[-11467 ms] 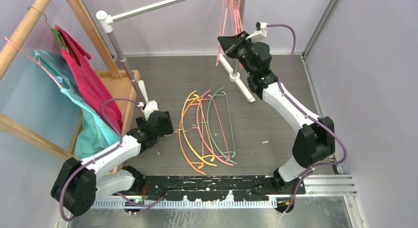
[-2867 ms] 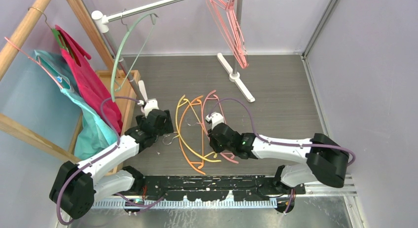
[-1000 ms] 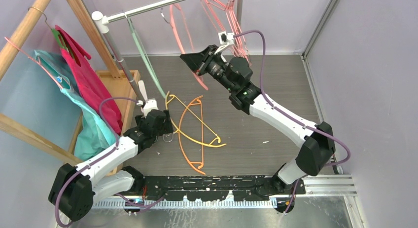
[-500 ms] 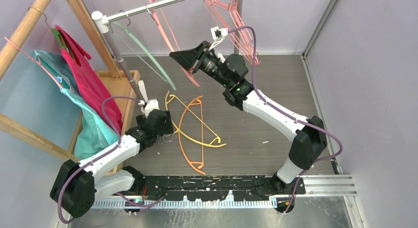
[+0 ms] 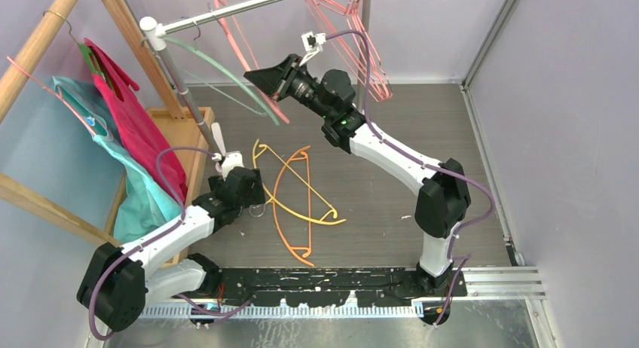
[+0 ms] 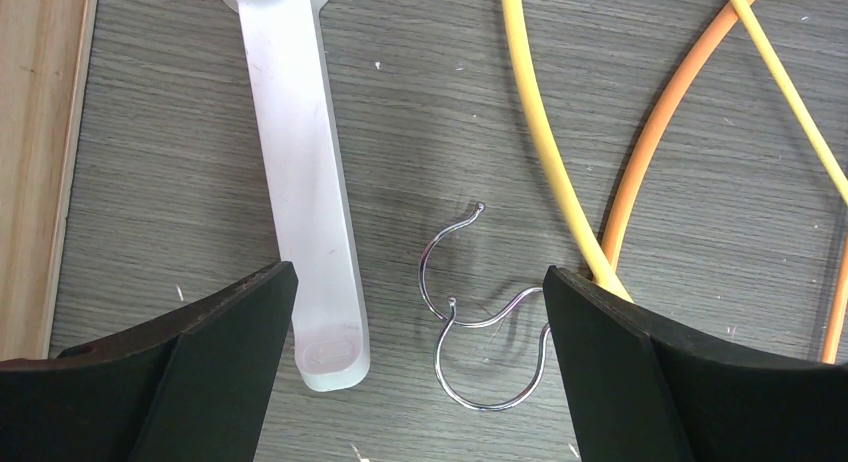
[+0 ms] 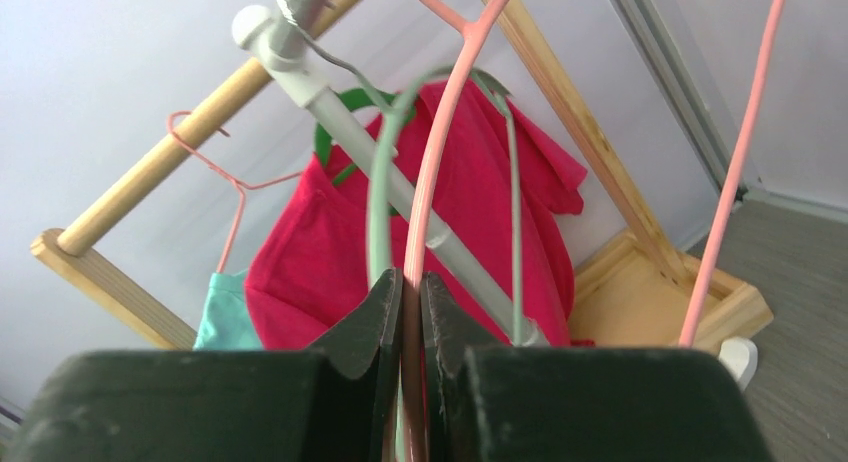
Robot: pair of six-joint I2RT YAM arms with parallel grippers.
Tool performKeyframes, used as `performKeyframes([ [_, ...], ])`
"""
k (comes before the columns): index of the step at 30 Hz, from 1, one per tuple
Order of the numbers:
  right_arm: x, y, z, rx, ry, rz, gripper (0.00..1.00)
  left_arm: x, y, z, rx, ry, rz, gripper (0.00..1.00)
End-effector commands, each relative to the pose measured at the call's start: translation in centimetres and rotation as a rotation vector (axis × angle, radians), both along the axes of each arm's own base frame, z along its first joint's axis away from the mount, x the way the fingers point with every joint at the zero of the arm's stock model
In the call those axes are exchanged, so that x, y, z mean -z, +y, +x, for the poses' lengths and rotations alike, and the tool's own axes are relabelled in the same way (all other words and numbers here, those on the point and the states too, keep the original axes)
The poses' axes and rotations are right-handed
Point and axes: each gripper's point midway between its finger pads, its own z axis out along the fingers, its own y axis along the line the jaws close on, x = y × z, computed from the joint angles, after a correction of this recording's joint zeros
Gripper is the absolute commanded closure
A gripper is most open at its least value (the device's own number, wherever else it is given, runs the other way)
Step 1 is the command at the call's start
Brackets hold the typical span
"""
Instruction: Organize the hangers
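My right gripper is shut on a pink hanger, holding it up at the grey rail, its hook at the rail. A pale green hanger hangs on the rail just left of it. Several pink hangers hang at the rail's right end. A yellow hanger and an orange hanger lie crossed on the floor. My left gripper is open, low over the floor, straddling their metal hooks.
A wooden rack at the left carries magenta and teal garments. The rail's white foot lies by my left gripper, its post just behind. Purple walls enclose the floor.
My right gripper has carried the pink hanger leftward along the rail, close to the pale green hanger. The left arm and the floor hangers have not moved.
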Motion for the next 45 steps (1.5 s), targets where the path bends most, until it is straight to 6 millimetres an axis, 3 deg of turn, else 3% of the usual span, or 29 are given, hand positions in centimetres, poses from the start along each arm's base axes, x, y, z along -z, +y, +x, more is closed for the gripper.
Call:
performKeyframes([
  [1, -3.5, 0.0, -1.0, -0.041, -0.059, 0.070, 0.99, -1.0, 0.3, 0.8, -0.023, -0.053, -0.007, 0.02],
  [5, -2.6, 0.6, -1.0, -0.064, -0.051, 0.037, 0.98, -1.2, 0.2, 0.9, -0.024, -0.055, -0.009, 0.02],
  [7, -2.4, 0.5, -1.2, -0.071, -0.050, 0.028, 0.93, -1.1, 0.2, 0.8, -0.023, -0.055, -0.010, 0.02],
  [10, -2.1, 0.0, -1.6, -0.060, -0.054, 0.015, 0.77, -1.1, 0.2, 0.9, -0.024, -0.053, -0.010, 0.02],
  [14, -0.8, -2.1, -1.2, 0.065, -0.046, -0.037, 0.45, -1.0, 0.3, 0.7, -0.024, -0.046, -0.006, 0.02],
  [18, 0.7, -4.8, -1.5, 0.172, -0.051, -0.100, 0.35, -1.0, 0.4, 0.6, -0.027, -0.047, -0.002, 0.02],
  [21, 3.3, -6.5, -1.9, 0.231, -0.035, -0.177, 0.26, -0.9, 0.4, 0.6, -0.028, -0.041, -0.001, 0.02],
  [23, 5.2, -7.7, -2.3, 0.264, -0.027, -0.238, 0.25, -0.6, 0.4, 0.6, -0.027, -0.034, 0.000, 0.02],
  [31, 17.3, -11.7, -4.4, 0.357, 0.097, -0.554, 0.25, -0.8, 0.0, 0.8, -0.025, -0.029, -0.010, 0.02],
  [36, 26.5, -9.7, -9.4, 0.272, 0.102, -0.830, 0.29, -1.2, -0.3, 1.1, -0.020, -0.030, -0.016, 0.02],
  [40, 32.2, -6.9, -13.8, 0.127, 0.054, -0.994, 0.31, -1.5, -0.4, 1.3, -0.021, -0.028, -0.015, 0.02],
  [42, 34.6, -6.4, -14.5, 0.086, 0.050, -1.053, 0.32, -1.5, -0.5, 1.3, -0.020, -0.031, -0.021, 0.02],
  [45, 36.7, -6.4, -14.0, 0.099, 0.043, -1.093, 0.32, -1.7, -0.6, 1.3, -0.020, -0.032, -0.027, 0.02],
])
